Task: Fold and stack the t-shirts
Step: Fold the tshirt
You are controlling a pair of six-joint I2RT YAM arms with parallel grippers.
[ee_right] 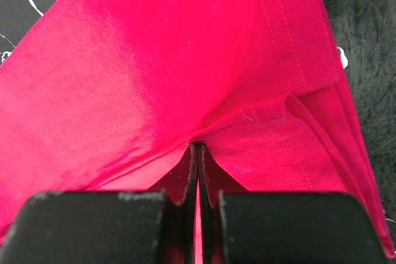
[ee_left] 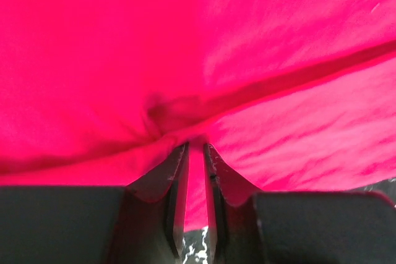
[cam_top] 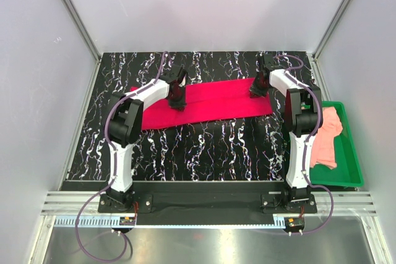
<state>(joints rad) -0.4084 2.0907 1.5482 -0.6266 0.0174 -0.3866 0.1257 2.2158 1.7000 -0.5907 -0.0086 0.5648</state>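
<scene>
The left arm (cam_top: pixel 145 94) is reached from its base at the near left edge of the bench (cam_top: pixel 204 153) toward the far side, elbow raised and wrist bent down onto the cloth. The right arm (cam_top: pixel 291 88) is raised from the near right edge, with its forearm turned inward and downward toward the far right part of the bench.

The left jaws are brought almost together, with only a narrow slit between them. A bunched fold of the red t-shirt (cam_top: pixel 216 103) lies under their tips, and red cloth is seen in the slit. The right jaws are closed tight on a hemmed fold of the same shirt, where stitched seams are seen just beside the tips.

The red t-shirt is laid as a long band across the far half of the bench, slanting from the far left toward the right edge. It lies under the left jaws near its left end and is gripped near the middle of its right end by the right jaws.

A green tray (cam_top: pixel 354 159) is set just beside the right edge of the bench. The pink t-shirt (cam_top: pixel 327 140) is heaped in it, crumpled, toward its far end.
</scene>
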